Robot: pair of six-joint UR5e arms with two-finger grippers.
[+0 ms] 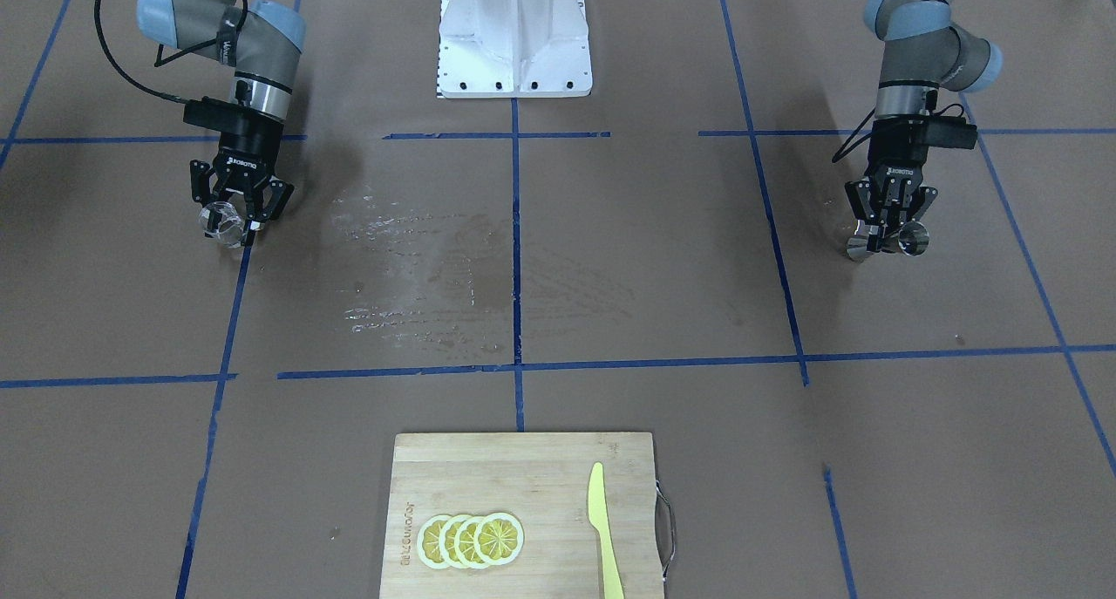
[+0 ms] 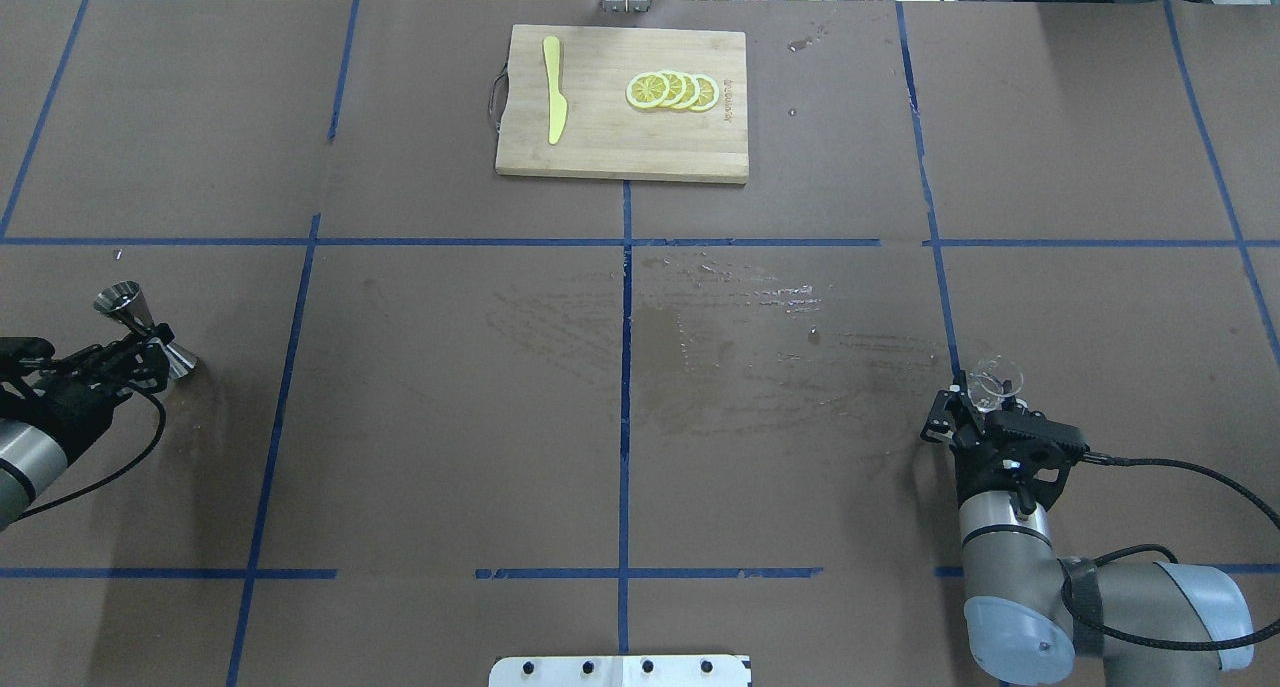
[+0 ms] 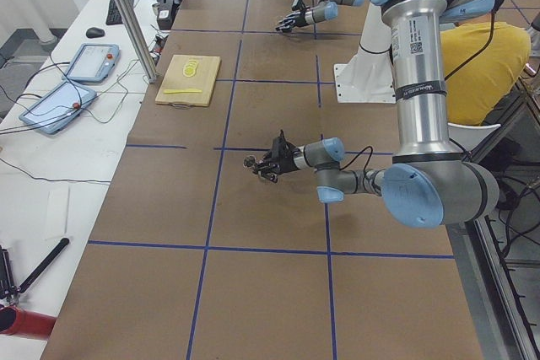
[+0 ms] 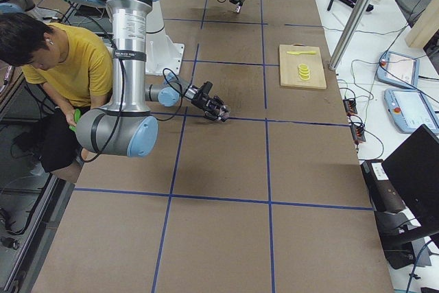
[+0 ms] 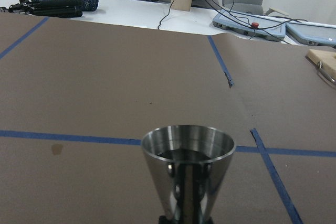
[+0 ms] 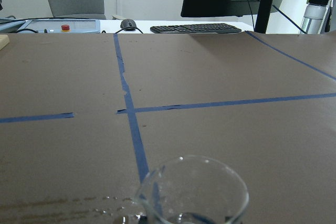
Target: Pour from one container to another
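Observation:
The silver jigger [image 2: 146,331] stands upright at the table's left side, with my left gripper [image 2: 150,345] shut on its narrow waist. In the left wrist view its open upper cone [image 5: 187,157] fills the lower middle. In the front-facing view the jigger [image 1: 912,240] is at the right. The clear glass tumbler [image 2: 992,383] is upright on the right side, with my right gripper [image 2: 985,399] shut on it. Its rim [image 6: 193,192] shows at the bottom of the right wrist view. I cannot tell what it holds. Both grippers hang low over the table, far apart.
A wooden cutting board [image 2: 600,147] at the far middle carries lemon slices [image 2: 672,90] and a yellow knife [image 2: 554,102]. A wet, smeared patch [image 2: 740,337] marks the paper mid-table. The white robot base [image 1: 514,37] is between the arms. A person in yellow [image 4: 82,66] sits behind.

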